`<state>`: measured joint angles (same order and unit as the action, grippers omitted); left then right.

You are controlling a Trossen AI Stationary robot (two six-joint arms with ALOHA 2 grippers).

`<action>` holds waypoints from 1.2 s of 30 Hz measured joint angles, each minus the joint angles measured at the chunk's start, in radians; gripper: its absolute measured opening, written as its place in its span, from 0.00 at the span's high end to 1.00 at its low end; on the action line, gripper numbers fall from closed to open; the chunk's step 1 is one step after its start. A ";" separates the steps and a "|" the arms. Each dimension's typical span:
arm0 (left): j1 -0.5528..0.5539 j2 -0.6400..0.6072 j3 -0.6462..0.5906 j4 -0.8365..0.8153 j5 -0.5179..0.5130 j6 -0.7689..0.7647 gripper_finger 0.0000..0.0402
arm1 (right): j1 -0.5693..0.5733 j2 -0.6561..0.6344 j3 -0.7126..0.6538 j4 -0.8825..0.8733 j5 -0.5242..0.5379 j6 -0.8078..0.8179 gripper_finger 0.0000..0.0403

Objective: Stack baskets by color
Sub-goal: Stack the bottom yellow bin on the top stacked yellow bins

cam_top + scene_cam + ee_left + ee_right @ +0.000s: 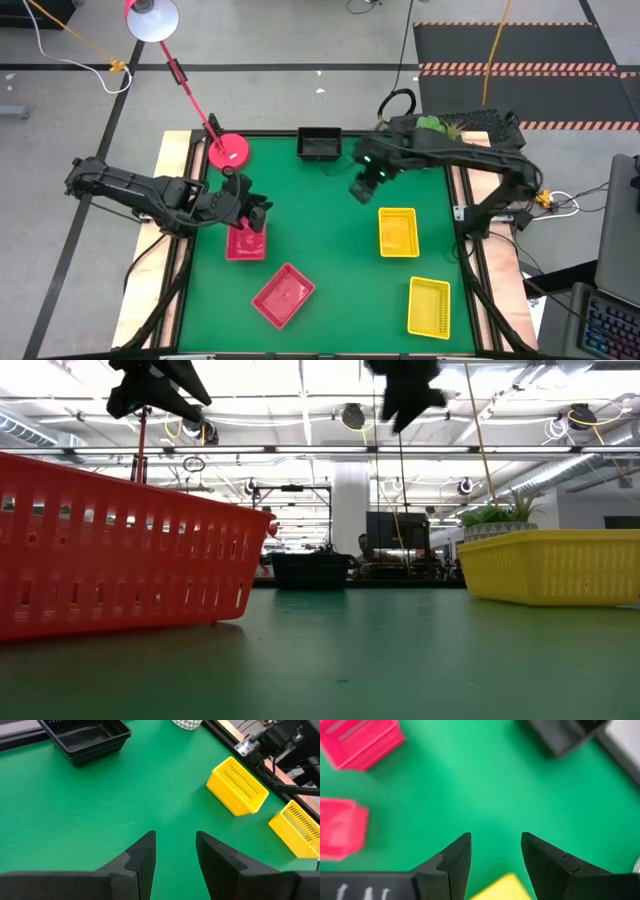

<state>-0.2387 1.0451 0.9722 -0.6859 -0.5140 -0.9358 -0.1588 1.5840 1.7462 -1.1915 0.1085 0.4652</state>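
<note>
We see both grippers empty, fingers apart: the left gripper (262, 208) above a red basket (245, 241), the right gripper (362, 189) between the black basket stack (319, 144) and a yellow basket (397, 231). These mesh trays look light and stiff; we judge a rim wall the best hold.

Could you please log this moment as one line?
left gripper: open, above red basket | right gripper: open, empty, near black baskets
</note>
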 joint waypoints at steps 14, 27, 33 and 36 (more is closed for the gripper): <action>0.003 0.000 0.000 0.000 0.000 -0.031 0.65 | 0.442 -0.209 0.000 -0.293 -0.012 0.460 0.58; 0.000 0.000 0.000 0.096 0.090 -0.102 0.65 | 0.810 -0.231 -0.138 -0.298 -0.035 0.293 0.58; -0.058 0.027 0.000 0.298 0.060 -0.145 0.65 | 0.877 -0.303 -0.372 -0.155 -0.080 0.226 0.58; -0.089 0.059 0.000 0.381 0.035 -0.152 0.65 | 0.896 -0.358 -0.504 -0.051 -0.126 0.222 0.58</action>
<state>-0.3281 1.1038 0.9727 -0.3048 -0.4786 -1.0877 0.7370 1.2265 1.2417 -1.2423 -0.0175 0.6868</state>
